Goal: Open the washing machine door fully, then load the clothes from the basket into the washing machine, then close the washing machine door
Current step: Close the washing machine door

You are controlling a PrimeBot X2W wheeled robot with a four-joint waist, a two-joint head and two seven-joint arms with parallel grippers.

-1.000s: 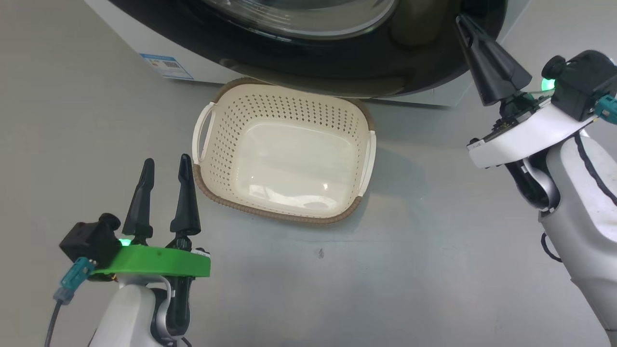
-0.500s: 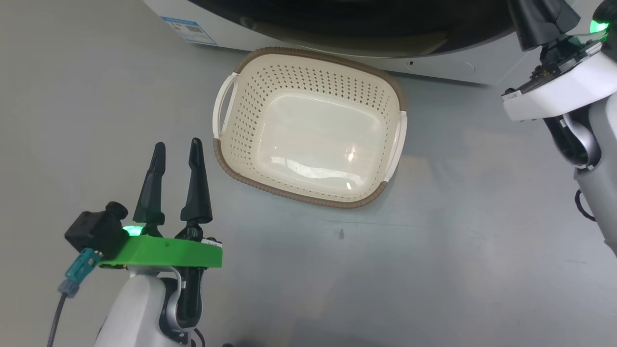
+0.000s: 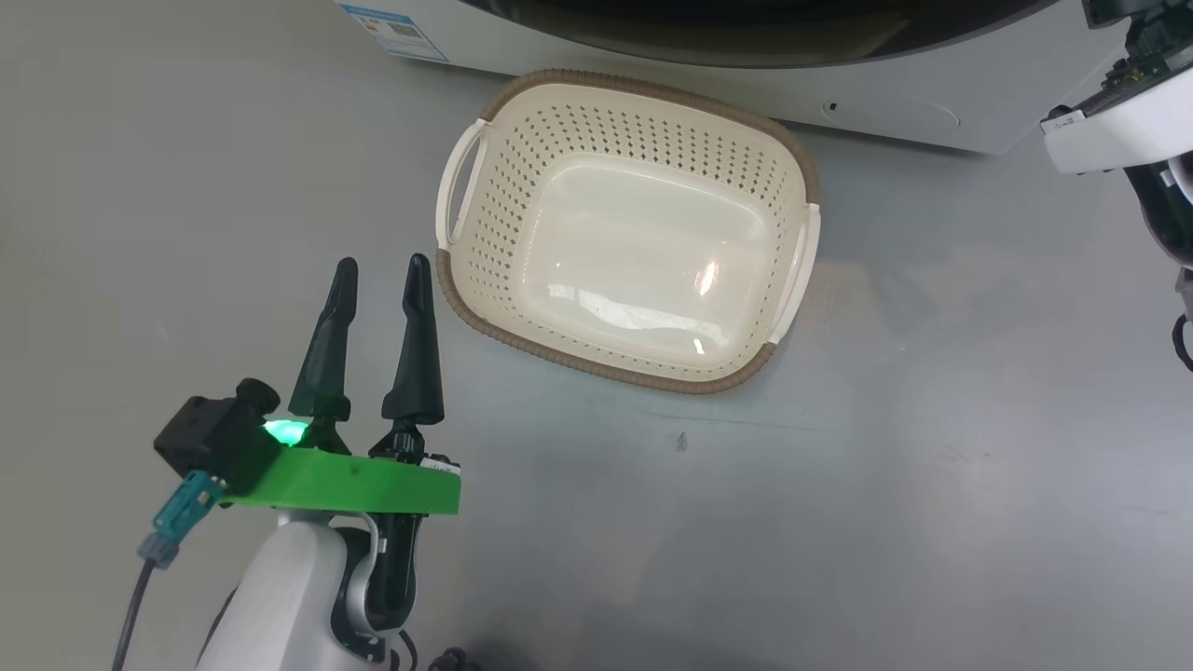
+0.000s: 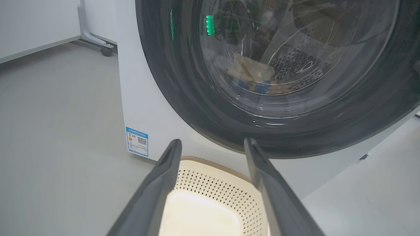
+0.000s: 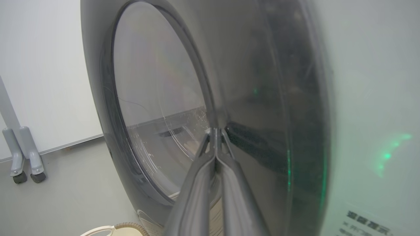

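Observation:
The cream basket [image 3: 624, 233] stands on the floor before the white washing machine [image 3: 885, 102] and has nothing in it. The washing machine door [image 4: 295, 124] lies against the machine's front. Through its glass the cream and blue clothes [image 4: 251, 70] lie in the steel drum. My left gripper [image 3: 377, 270] hovers open and empty at the basket's near left corner, its fingers [image 4: 170, 164] pointing over the basket [image 4: 210, 203] at the door. My right gripper [image 5: 215, 131] is shut, its tips at the black rim of the door [image 5: 157, 98] beside a dark recess.
The grey floor [image 3: 885, 447] spreads out around the basket. A blue label [image 3: 391, 19] marks the washer's lower left corner. A wheeled grey stand [image 4: 98, 46] is left of the washer by a white wall. My right forearm [image 3: 1118, 121] is at the upper right.
The head camera has swung down and left, so most of the door and my right gripper's fingers have slid out of the top of the picture. Both grippers keep their state.

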